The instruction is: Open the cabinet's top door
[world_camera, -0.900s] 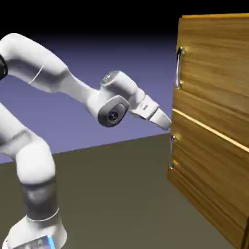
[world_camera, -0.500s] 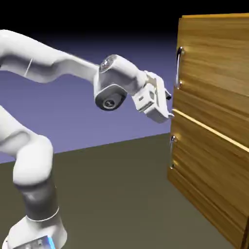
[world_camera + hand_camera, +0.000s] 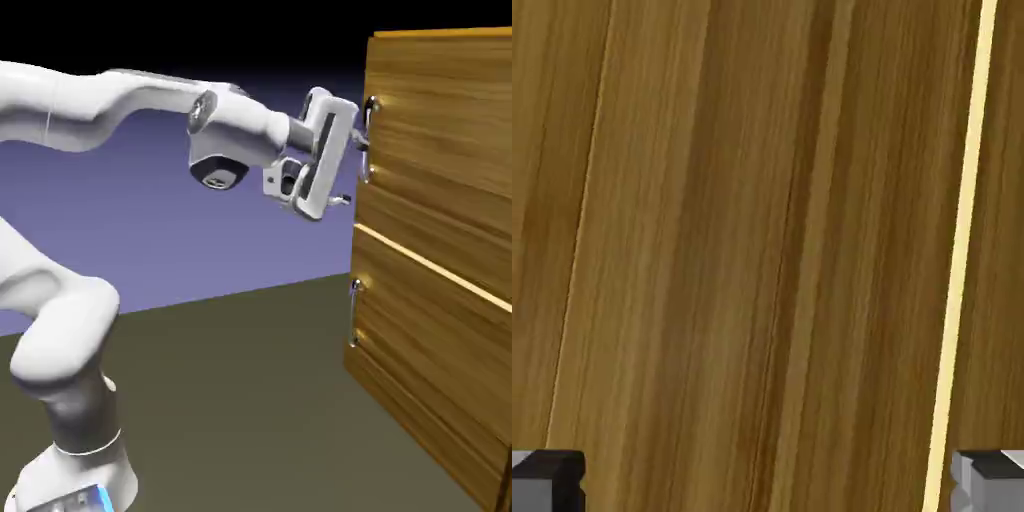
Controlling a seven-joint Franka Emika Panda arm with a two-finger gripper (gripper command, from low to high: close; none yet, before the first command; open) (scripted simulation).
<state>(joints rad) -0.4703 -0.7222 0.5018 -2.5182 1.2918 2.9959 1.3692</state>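
Gripper (image 3: 353, 170): its two fingertips are held wide apart, and nothing is seen clamped between them; by the hand view, only wood grain and a pale seam (image 3: 960, 250) are framed.
Top handle (image 3: 366, 165): the silver bar is set just beside the upper fingertip; whether it is touched cannot be told.
Top door (image 3: 440, 130): the panel is placed directly ahead of the gripper, stretching away beyond the handle, and is seen shut.
Lower door (image 3: 430, 345): the panel is seated below the gripper, also closed, its shorter handle (image 3: 353, 315) left alone.
Progress: the approach appears nearly made, but no opening is shown.
Left to be done: the bar is to be lined up, gripped and pulled, it is judged, until the top door is swung open.
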